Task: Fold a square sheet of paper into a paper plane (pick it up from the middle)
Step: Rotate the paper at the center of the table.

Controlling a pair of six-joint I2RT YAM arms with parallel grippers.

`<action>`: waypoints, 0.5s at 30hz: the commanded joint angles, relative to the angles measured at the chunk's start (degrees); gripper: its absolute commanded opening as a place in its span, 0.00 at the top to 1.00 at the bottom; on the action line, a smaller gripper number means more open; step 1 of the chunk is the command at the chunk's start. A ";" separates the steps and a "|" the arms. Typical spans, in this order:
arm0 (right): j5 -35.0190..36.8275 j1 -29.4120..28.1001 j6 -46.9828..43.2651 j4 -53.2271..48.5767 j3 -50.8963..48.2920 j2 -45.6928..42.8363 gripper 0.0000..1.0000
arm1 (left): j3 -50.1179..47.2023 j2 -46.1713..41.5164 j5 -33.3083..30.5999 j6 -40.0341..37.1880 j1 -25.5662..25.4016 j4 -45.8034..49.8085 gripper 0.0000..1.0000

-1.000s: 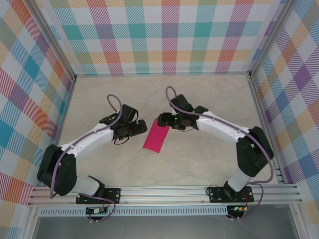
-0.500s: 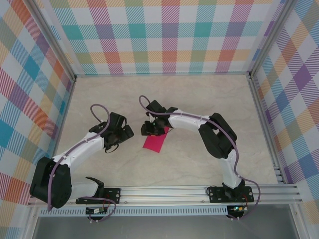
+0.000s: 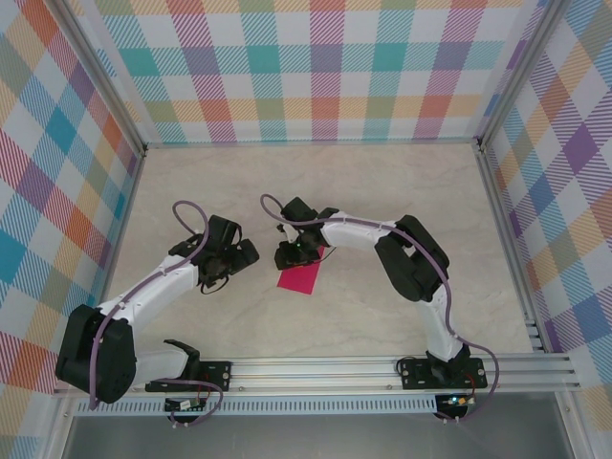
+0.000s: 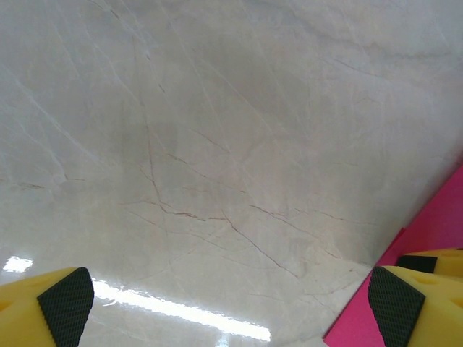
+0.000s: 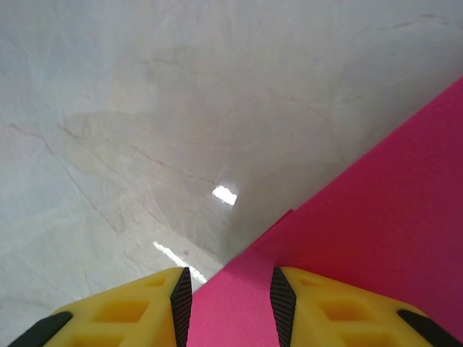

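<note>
The right arm rises from its base at the near rail [image 3: 316, 368], doubles back at a high elbow and stretches toward 9 o'clock, so that the right gripper [image 3: 295, 251] points down at the middle of the table [image 3: 402, 191]. In its wrist view the right gripper [image 5: 228, 298] has its yellow fingers [image 5: 340, 307] drawn close together with a narrow gap between the black pads, and pink paper runs into that gap; whether the pads actually pinch it I cannot tell. The left arm leans from its base toward 1 o'clock, and the left gripper [image 3: 232, 258] stands at 9 o'clock of the paper, near it. Its jaws are spread wide over bare table. The sheet of paper [image 3: 299, 278] lies flat near the table's centre, at 6 o'clock of the right gripper, which covers its far end. It is plain magenta-pink, and its visible part is a slanted four-sided patch. From the right wrist its straight edge [image 5: 340, 181] runs diagonally, with a small step in it. Plaid walls [image 3: 316, 67] enclose the table at 9, 12 and 3 o'clock.
</note>
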State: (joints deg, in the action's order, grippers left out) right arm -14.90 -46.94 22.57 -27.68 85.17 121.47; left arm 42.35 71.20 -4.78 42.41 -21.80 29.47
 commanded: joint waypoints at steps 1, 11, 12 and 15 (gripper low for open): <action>-1.11 -0.35 -9.15 -6.74 -4.07 -2.25 0.62 | 0.21 0.78 4.36 -1.52 0.56 -2.17 0.01; 2.35 1.12 3.48 2.33 -12.89 -17.63 0.49 | 0.62 3.35 15.74 -3.19 -0.79 -11.11 0.12; 4.03 1.44 6.03 3.35 -14.78 -19.47 0.47 | 0.84 4.01 17.32 -3.38 -1.35 -12.53 0.15; 8.28 2.55 13.19 4.14 -19.93 -23.66 0.42 | 1.72 6.37 20.99 -3.44 -3.62 -16.89 0.24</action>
State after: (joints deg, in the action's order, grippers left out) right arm -11.44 -45.69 26.92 -25.52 68.77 101.23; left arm 42.44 75.85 10.13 39.88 -23.31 18.31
